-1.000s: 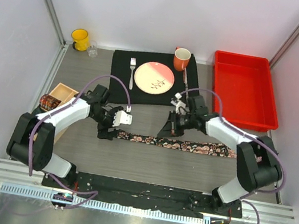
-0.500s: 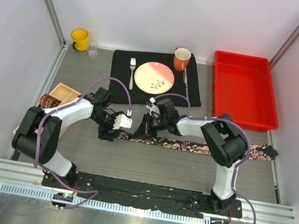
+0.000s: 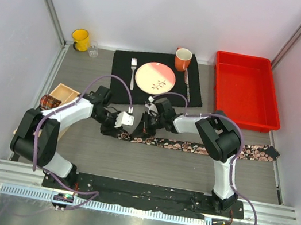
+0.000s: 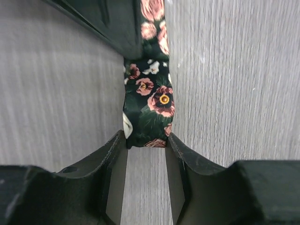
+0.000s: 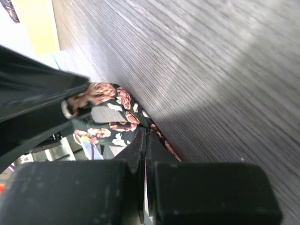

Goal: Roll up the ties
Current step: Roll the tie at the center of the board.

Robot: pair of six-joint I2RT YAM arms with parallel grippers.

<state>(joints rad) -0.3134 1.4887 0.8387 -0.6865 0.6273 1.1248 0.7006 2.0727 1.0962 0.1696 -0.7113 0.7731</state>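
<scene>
A long black tie (image 3: 191,147) with pink flowers lies flat across the table, left to right. My left gripper (image 3: 113,131) is at its left end. In the left wrist view the tie (image 4: 152,101) has its end squeezed between the two fingertips of the left gripper (image 4: 146,143). My right gripper (image 3: 143,130) is shut a short way to the right, with its tips down against the tie (image 5: 119,101). In that view the right gripper (image 5: 146,133) has its jaws together and the fabric curls up beside them. A dark red-brown coiled tie (image 3: 49,102) sits in the wooden box (image 3: 66,93).
Behind the arms a black placemat (image 3: 121,87) carries a plate (image 3: 155,78), a fork (image 3: 133,71), a knife (image 3: 186,84) and an orange mug (image 3: 182,59). A red bin (image 3: 247,89) stands at the back right. A yellow mug (image 3: 80,39) stands at the back left.
My right gripper has slid left along the tie until it is close to the left gripper. The left jaws have closed onto the tie's end.
</scene>
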